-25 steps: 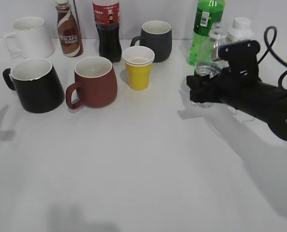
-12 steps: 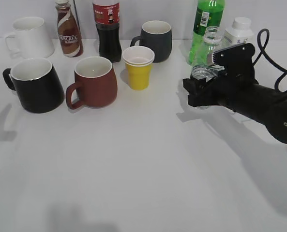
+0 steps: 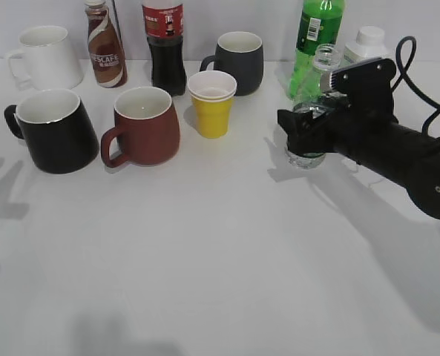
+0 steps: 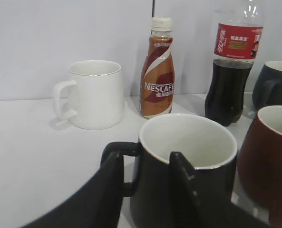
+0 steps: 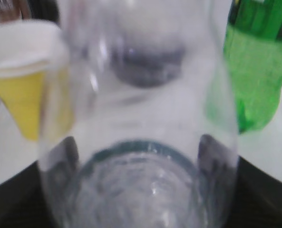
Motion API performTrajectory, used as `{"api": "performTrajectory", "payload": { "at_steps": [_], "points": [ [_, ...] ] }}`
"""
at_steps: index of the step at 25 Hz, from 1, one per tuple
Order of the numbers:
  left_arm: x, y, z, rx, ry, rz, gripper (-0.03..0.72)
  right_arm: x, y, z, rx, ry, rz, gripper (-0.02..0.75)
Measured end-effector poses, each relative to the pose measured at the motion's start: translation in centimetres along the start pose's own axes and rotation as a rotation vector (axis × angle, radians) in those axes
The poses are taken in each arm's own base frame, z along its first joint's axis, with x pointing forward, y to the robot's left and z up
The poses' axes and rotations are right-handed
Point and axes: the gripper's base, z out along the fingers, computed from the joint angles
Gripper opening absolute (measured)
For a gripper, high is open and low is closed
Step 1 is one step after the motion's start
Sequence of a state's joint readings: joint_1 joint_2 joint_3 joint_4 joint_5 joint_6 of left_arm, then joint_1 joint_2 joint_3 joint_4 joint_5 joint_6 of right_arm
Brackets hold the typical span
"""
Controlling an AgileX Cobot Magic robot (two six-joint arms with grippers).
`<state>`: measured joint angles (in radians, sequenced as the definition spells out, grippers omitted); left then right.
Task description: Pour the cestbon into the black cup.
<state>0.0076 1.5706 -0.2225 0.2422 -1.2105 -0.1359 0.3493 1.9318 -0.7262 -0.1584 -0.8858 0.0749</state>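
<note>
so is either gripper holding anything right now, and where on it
The right gripper is clamped on the cestbon around its lower body, near the label band. The left gripper holds nothing; its fingers sit open by the black cup.

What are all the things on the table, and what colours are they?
Cestbon: 1, clear, no cap, right side, held in the right pincer.
Black cup: 1, glossy black, white inside, front left.
Brown-red mug: 1, right of the black cup.
White mug: 1, back left.
Dark grey mug: 1, back middle.
Yellow cup: 1, white cup nested inside, middle.
Nescafe bottle: 1, brown and white, back.
Cola bottle: 1, dark with red label, back.
Green bottle: 1, bright green, back right.
White bottle: 1, back right.
Table: 1, white.
Right pincer: 1, black, shut on the cestbon.
Left pincer: 1, black, open, at the black cup's handle.
</note>
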Motion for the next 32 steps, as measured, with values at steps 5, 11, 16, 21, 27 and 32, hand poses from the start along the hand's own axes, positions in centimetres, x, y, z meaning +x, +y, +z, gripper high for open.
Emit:
{"api": "performTrajectory", "payload": {
  "at_steps": [5, 11, 16, 21, 27, 32],
  "points": [
    [-0.5, -0.1, -0.1, 0.006, -0.019, 0.008, 0.249, -2.9, 0.0, -0.9, 0.002, -0.086, -0.01, 0.599],
    [-3.9, -0.5, -1.7, -0.005, -0.088, 0.018, 0.249, -10.8, 0.5, -5.7, 0.005, -0.223, -0.065, 0.619],
    [-7.9, -1.2, -4.1, -0.027, 0.015, 0.066, 0.295, -15.0, 0.7, -11.4, 0.046, -0.167, -0.105, 0.62],
    [-14.4, -2.3, -9.8, -0.112, -0.038, 0.115, 0.475, -17.2, 0.8, -17.6, 0.111, -0.111, -0.12, 0.62],
    [-16.4, -2.9, -16.4, -0.136, 0.107, -0.039, 0.596, -16.6, 1.0, -25.5, 0.179, 0.073, -0.024, 0.611],
    [-14.7, -3.1, -20.2, -0.105, 0.284, -0.07, 0.603, -14.1, 2.4, -31.2, 0.112, 0.277, -0.004, 0.598]
  ]
}}
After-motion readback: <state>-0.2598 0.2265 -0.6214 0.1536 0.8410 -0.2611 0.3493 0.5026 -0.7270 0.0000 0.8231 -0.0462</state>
